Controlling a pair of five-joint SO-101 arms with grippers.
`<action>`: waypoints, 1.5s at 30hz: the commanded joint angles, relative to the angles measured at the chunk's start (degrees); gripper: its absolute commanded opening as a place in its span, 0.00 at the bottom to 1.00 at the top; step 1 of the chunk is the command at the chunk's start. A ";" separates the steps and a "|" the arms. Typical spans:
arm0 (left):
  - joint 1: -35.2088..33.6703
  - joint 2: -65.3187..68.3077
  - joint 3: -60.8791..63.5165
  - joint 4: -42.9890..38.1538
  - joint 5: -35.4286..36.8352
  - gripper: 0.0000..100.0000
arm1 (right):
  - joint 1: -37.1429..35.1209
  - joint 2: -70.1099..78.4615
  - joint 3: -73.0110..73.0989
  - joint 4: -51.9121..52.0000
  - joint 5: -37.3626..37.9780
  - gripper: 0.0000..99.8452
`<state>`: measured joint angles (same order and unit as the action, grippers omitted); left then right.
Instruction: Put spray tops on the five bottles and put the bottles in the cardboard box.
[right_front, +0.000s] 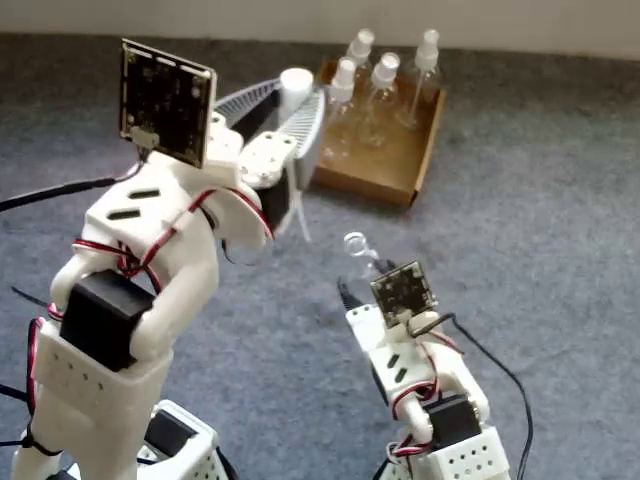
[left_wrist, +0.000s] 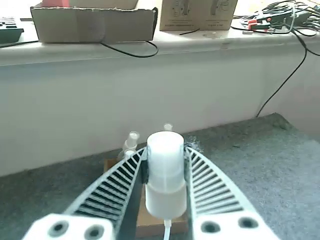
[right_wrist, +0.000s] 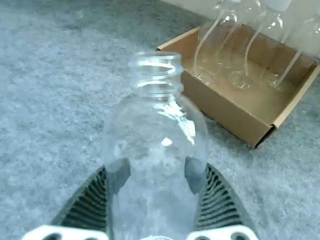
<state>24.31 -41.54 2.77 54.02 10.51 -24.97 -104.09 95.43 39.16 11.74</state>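
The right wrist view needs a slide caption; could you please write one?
Right claw grips an open-necked clear bottle over grey carpet, the cardboard box holding other bottles beyond.

**Camera placement: one fixed high view, two wrist views**

The high view looks down from above and behind the left arm (right_front: 150, 250) and right arm (right_front: 420, 370). It faces across the grey carpet (right_front: 540, 250) toward the cardboard box (right_front: 365, 187) at the far side, and it stands farthest off.

The left wrist view sits close behind the left gripper (left_wrist: 165, 152), raised and facing nearly level, past the held spray top (left_wrist: 165, 175) to a white wall (left_wrist: 75, 110).

The right wrist view sits close behind the right gripper (right_wrist: 156, 172), low and tilted down over the held bottle (right_wrist: 155, 150) to the carpet.

All three views share the box and the capped bottles (right_front: 385, 85) standing in it.
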 joint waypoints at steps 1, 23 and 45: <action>3.38 -0.66 1.71 -6.68 1.49 0.00 | -1.54 -1.27 -0.22 0.31 0.09 0.00; 3.56 -0.66 5.93 -13.10 1.76 0.00 | -5.67 -1.27 -9.71 3.30 -4.13 0.00; 3.65 -0.84 5.85 -11.08 1.67 0.00 | -3.30 -1.36 -10.33 3.47 -4.22 0.00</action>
<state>30.37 -41.45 9.45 43.12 11.56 -29.19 -104.97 87.69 42.33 7.78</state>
